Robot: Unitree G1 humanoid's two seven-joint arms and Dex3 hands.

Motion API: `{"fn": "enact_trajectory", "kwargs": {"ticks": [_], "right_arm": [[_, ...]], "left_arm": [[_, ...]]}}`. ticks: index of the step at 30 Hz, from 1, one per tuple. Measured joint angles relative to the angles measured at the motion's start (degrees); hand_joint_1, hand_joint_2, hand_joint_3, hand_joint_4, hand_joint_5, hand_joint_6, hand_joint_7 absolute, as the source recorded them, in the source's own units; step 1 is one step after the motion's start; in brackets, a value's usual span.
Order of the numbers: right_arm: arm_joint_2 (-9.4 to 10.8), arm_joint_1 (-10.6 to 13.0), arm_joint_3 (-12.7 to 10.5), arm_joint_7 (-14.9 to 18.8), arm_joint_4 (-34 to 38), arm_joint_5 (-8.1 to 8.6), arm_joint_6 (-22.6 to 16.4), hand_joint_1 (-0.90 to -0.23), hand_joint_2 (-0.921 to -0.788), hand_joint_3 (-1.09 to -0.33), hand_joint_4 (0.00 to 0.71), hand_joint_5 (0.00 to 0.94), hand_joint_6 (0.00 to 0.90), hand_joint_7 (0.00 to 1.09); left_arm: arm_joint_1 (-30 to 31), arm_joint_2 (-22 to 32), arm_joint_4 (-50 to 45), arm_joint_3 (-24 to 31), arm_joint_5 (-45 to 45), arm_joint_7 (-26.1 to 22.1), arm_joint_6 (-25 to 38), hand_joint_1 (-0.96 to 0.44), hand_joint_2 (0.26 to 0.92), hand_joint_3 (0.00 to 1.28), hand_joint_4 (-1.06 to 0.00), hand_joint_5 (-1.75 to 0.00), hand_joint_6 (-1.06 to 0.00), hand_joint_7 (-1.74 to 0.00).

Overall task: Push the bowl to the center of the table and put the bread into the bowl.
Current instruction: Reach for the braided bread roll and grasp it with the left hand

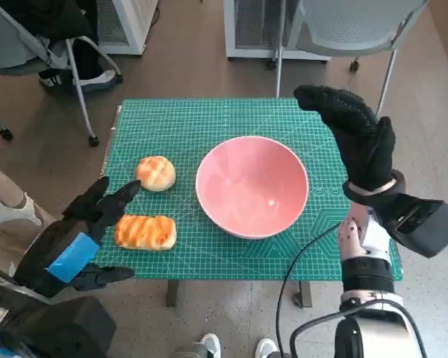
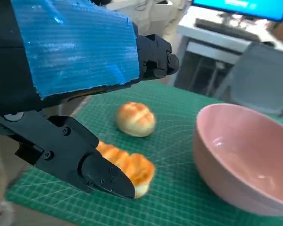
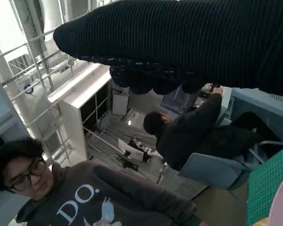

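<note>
Left hand (image 1: 69,237) spread, holding nothing, beside oblong golden ridged bread loaf (image 1: 145,232); soft, light, probably squashy — best pinched gently across its middle.

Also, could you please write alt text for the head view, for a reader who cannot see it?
A pink bowl sits empty near the middle of a green cutting mat, with a round bun and a long bread beside it. The left hand hovers open by the long bread; the right hand is raised beside the bowl.
</note>
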Motion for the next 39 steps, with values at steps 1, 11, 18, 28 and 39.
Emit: {"fn": "enact_trajectory", "kwargs": {"ticks": [1,11,18,28,39], "right_arm": [[0.03,0.0,0.0,0.0,0.0,0.0,0.03,-0.615,-0.921,-0.763,0.131,0.001,0.001,0.48],[0.28,-0.01,0.23,0.17,0.01,0.34,0.67,-0.6,-0.921,-0.764,0.131,0.001,-0.001,0.48],[0.33,-0.05,0.3,0.4,0.08,0.45,0.99,-0.597,-0.921,-0.763,0.131,0.001,-0.001,0.48],[0.28,-0.1,0.35,0.83,0.09,1.39,1.18,-0.597,-0.921,-0.763,0.132,0.001,-0.001,0.48],[0.13,-0.09,0.62,0.86,0.05,1.65,1.6,-0.596,-0.921,-0.763,0.131,0.0,-0.001,0.48]], "left_arm": [[0.12,0.04,0.0,-0.3,0.66,0.01,0.28,-0.14,0.69,0.0,-0.03,-0.01,-0.23,-0.06],[0.27,0.11,0.64,-4.34,7.28,-0.23,2.82,-0.19,0.692,0.0,-0.09,-0.01,-0.28,-0.03],[-0.89,0.05,3.46,-7.58,10.21,-0.89,4.13,-0.21,0.695,0.0,-0.1,-0.01,-0.29,-0.02],[-4.81,-0.27,7.78,-12.0,12.87,-1.89,6.35,-0.2,0.7,0.0,-0.09,0.0,-0.3,-0.01],[-10.27,-0.73,15.1,-16.38,14.15,-1.98,8.01,-0.17,0.705,0.0,-0.1,0.0,-0.3,-0.01]]}}
